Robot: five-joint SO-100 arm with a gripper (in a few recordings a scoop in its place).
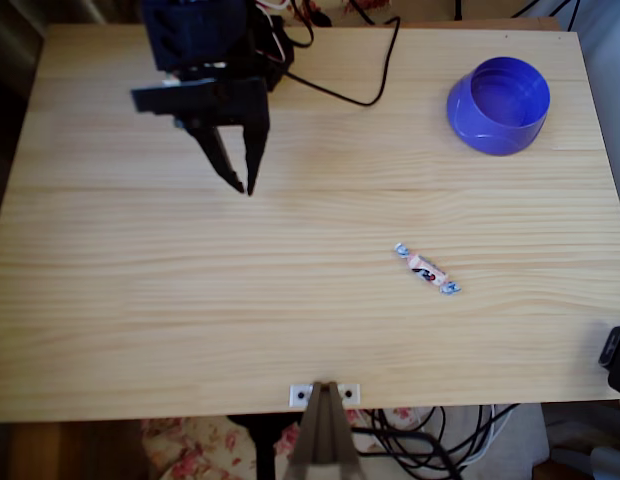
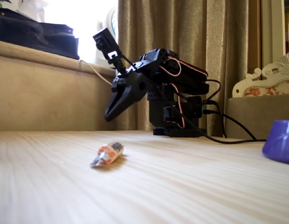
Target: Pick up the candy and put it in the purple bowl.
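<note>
purple bowl [image 2: 280, 147] cut off by right edge in fixed view, arm base [image 1: 205, 30] cropped at top edge overhead, candy [image 1: 427, 269] wrapper marks too small to read

Pincer, sweet and bowl spread well apart across a pale wooden counter [image 1: 140, 320].

In the overhead view, the black two-finger pincer [image 1: 242, 185] hangs over the counter's upper left; the small white-pink wrapped candy [image 1: 427, 269] lies on the counter right of centre, well below and to the right of the pincer. The round blue-violet plastic bowl [image 1: 498, 105] stands at the upper right, apart from both. In the fixed view the candy [image 2: 107, 154] lies in front of the arm, the bowl [image 2: 280, 141] at the right edge.
</note>
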